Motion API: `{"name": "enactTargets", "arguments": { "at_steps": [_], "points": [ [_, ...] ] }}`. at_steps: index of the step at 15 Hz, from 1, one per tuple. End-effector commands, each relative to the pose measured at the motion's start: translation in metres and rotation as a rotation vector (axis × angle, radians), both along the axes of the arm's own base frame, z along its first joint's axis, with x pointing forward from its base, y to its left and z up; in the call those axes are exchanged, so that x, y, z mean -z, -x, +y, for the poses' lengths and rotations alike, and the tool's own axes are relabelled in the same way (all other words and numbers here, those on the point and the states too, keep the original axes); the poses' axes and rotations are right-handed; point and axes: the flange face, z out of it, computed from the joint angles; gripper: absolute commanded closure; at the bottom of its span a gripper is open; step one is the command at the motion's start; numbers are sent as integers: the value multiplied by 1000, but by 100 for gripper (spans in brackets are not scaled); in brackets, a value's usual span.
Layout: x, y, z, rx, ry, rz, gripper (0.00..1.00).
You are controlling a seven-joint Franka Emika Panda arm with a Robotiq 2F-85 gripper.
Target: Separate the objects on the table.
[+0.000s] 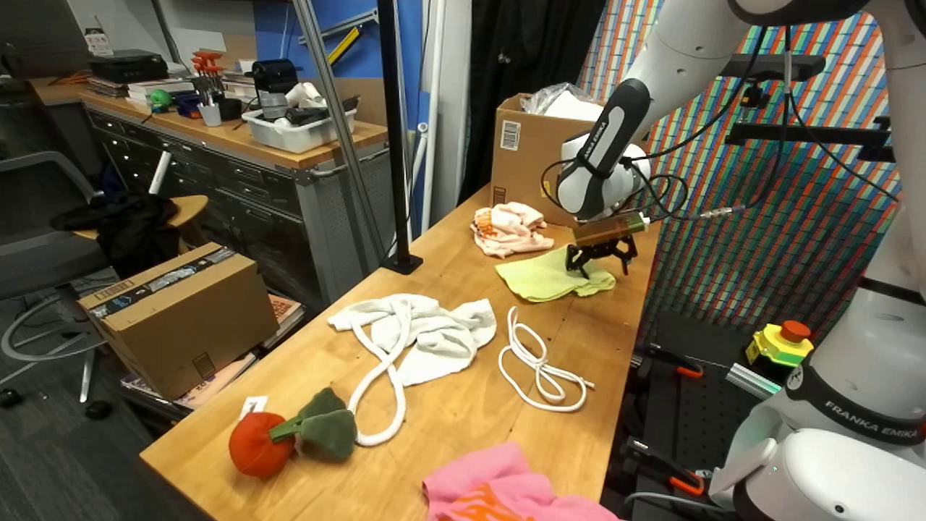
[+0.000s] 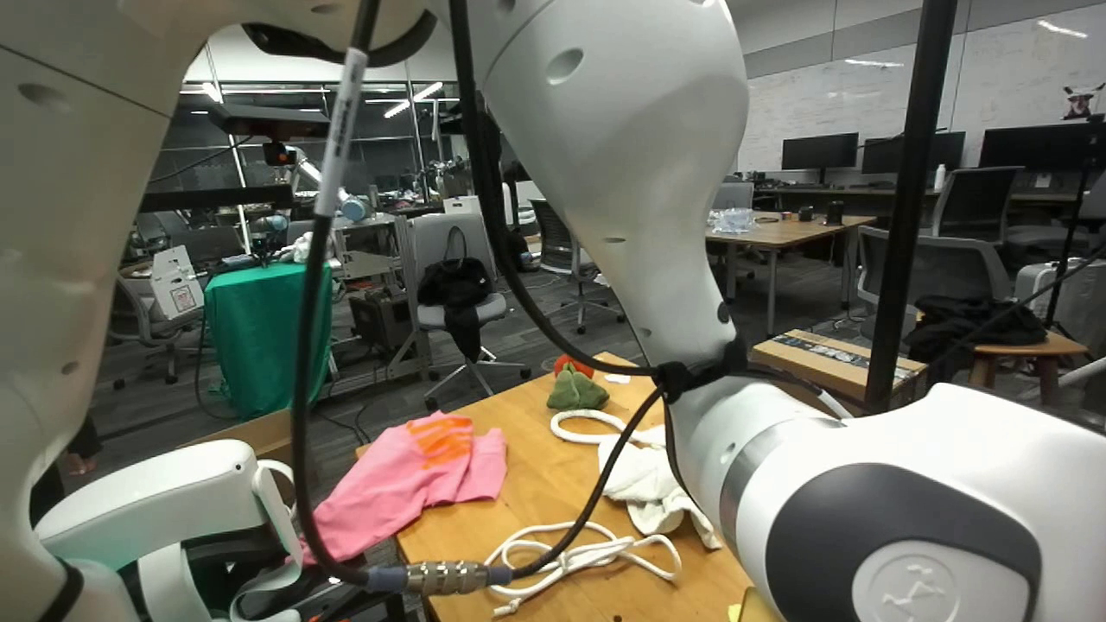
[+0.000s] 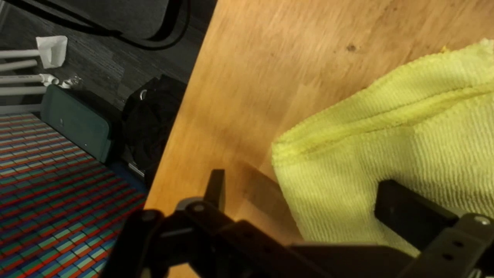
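Observation:
My gripper (image 1: 602, 269) stands open over the pale yellow cloth (image 1: 535, 278) near the far end of the table (image 1: 456, 416). In the wrist view one fingertip (image 3: 401, 208) is right at the yellow cloth, perhaps touching; the other is beyond its edge, over bare wood. Behind it lies the small pink-beige cloth (image 1: 510, 228). A white rag (image 1: 448, 336) is mid-table, with a thick white rope loop (image 1: 399, 412) partly across it. A thinner tied rope (image 1: 539, 362) lies apart. The orange-and-green plush (image 1: 329, 427) and pink cloth (image 1: 499, 492) are at the near end.
An open cardboard box (image 1: 532, 159) stands at the table's far end, close behind the arm. A black post (image 1: 394, 145) rises at the table's long edge. A closed cardboard box (image 1: 188, 318) sits below that side.

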Motion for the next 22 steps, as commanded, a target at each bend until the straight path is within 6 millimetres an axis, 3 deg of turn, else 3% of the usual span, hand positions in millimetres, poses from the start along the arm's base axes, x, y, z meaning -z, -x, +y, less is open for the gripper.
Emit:
{"name": "enactTargets", "arguments": {
  "at_steps": [1,8,14,20,22],
  "points": [
    [-1,18,-10,53,8,36,0],
    [-17,38,-55,144,97,57,0],
    [-34,47,-82,186,165,60,0],
    [-36,51,-86,211,184,55,0],
    [-52,43,-82,200,188,11,0]
  ]
}}
